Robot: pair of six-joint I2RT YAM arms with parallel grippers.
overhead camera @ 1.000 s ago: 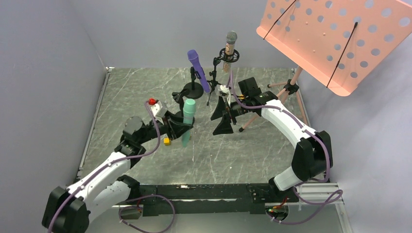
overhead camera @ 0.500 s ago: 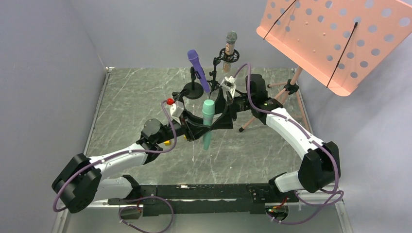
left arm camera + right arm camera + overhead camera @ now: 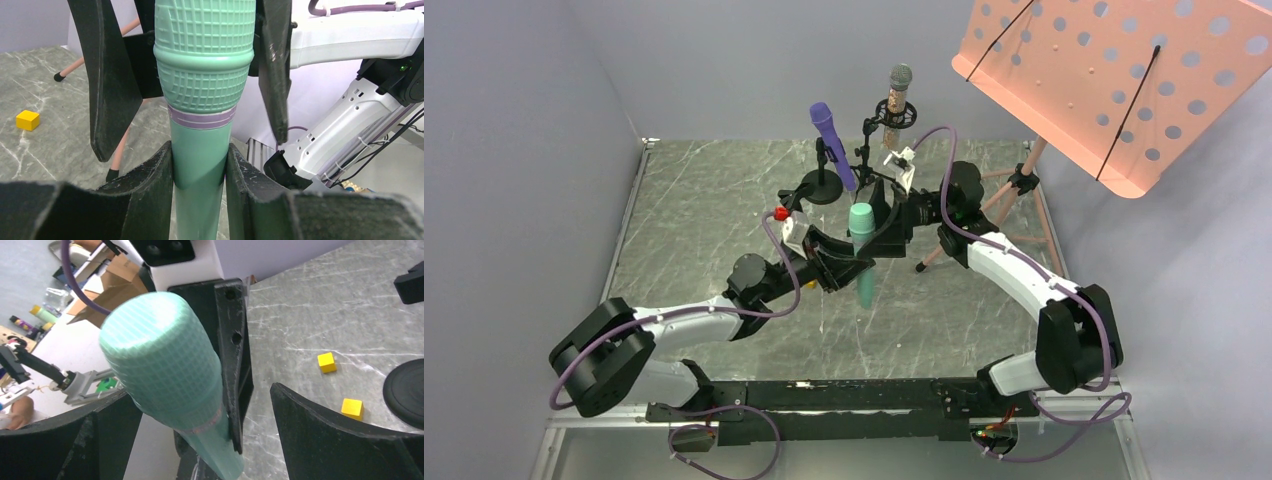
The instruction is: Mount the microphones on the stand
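The teal-green microphone stands upright over the middle of the table, grille end up, and I hold it in my left gripper. In the left wrist view my two left fingers press on either side of the smooth handle, just below the thin purple band under the grille. The jaws are narrow and closed on the handle. The tail of the handle runs down below my fingers. I cannot tell whether it is clear of the table.

My right gripper is spread wide around the microphone's grille. In the right wrist view the textured teal head sits between my right fingers. It is close to one finger and well apart from the other. I cannot tell whether the near finger touches it. The right gripper grips nothing.

Behind this pair, the purple microphone leans in a clip on a black stand with a round base. Just beside it on the right, the pinkish-copper microphone stands upright with its silver mesh head on top, in the ring clip of a black tripod stand.

Two small yellow cubes lie on the grey marbled table near the round base. To the far right stands a pink music stand, its perforated desk tilted high above the table.
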